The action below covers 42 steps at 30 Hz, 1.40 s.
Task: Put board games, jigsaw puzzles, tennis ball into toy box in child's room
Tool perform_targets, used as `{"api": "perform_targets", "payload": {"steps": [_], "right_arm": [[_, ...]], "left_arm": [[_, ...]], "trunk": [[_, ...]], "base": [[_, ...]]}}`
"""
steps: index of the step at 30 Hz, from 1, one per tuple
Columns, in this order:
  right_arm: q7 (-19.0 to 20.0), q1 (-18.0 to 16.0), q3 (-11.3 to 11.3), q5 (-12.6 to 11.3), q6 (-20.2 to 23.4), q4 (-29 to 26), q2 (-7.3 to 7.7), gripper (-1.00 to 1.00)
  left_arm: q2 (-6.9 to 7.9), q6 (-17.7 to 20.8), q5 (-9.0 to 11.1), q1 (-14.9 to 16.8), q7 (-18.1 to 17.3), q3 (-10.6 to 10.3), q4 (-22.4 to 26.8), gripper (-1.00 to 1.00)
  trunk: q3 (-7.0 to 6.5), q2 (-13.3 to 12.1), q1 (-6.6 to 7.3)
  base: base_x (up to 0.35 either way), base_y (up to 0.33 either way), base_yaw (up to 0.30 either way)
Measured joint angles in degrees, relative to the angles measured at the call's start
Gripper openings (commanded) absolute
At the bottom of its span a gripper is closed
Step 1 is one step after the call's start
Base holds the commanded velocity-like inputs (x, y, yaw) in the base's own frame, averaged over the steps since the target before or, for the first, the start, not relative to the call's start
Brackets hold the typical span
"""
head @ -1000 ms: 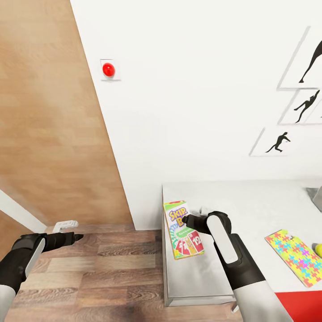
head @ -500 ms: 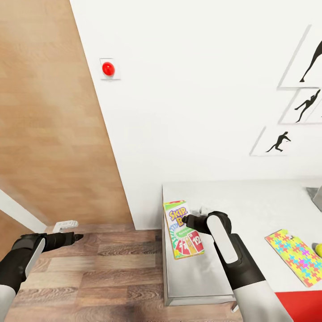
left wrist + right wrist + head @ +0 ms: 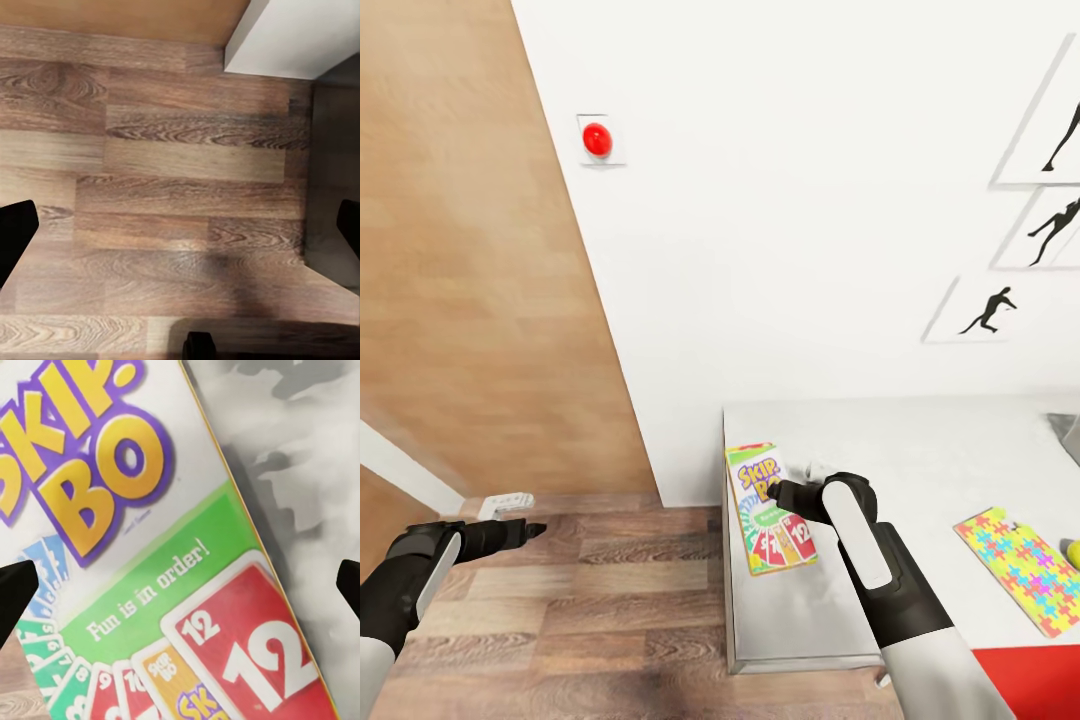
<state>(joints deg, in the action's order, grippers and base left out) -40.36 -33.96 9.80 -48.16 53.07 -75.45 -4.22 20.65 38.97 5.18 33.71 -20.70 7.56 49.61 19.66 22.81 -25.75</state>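
**Right gripper poised over the Skip-Bo box at the table's end**

Nothing on the table is shifting from a second ago; only the head camera is tipping a little, so the wall pictures and the red wall button [image 3: 597, 140] are sliding in the frame.

Right gripper [image 3: 773, 491] is hovering just above the Skip-Bo board game [image 3: 770, 508], fingers spread wide and gripping nothing. In the right wrist view the two dark fingertips [image 3: 15, 596] are sitting at either side of the printed lid [image 3: 150, 577], straddling it as if lining up a pinch across its width.

Left gripper [image 3: 536, 528] is hanging idle over the wood floor [image 3: 165, 187], parted and empty, kept clear of the work.

Beyond the right fingers, a jigsaw puzzle [image 3: 1025, 570] is lying flat on the white table [image 3: 920, 460] with the tennis ball [image 3: 1071, 551] just beside it.
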Motion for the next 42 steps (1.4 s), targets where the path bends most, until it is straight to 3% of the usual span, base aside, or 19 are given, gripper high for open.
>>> {"api": "perform_targets", "payload": {"steps": [22, 42], "right_arm": [[0.00, 0.00, -0.06, 0.00, 0.00, 0.09, 0.00, 1.00], [0.00, 0.00, 0.01, -0.02, 0.00, 0.17, 0.00, 1.00]], "left_arm": [[0.00, 0.02, 0.00, 0.00, -0.01, 0.00, 0.00, 1.00], [0.00, 0.04, 0.00, 0.00, -0.01, 0.00, 0.00, 1.00]], "trunk": [[2.04, 0.00, 0.00], [2.20, 0.01, 0.00]], "base": [[0.000, 0.000, 0.000], [0.000, 0.035, 0.000]]}}
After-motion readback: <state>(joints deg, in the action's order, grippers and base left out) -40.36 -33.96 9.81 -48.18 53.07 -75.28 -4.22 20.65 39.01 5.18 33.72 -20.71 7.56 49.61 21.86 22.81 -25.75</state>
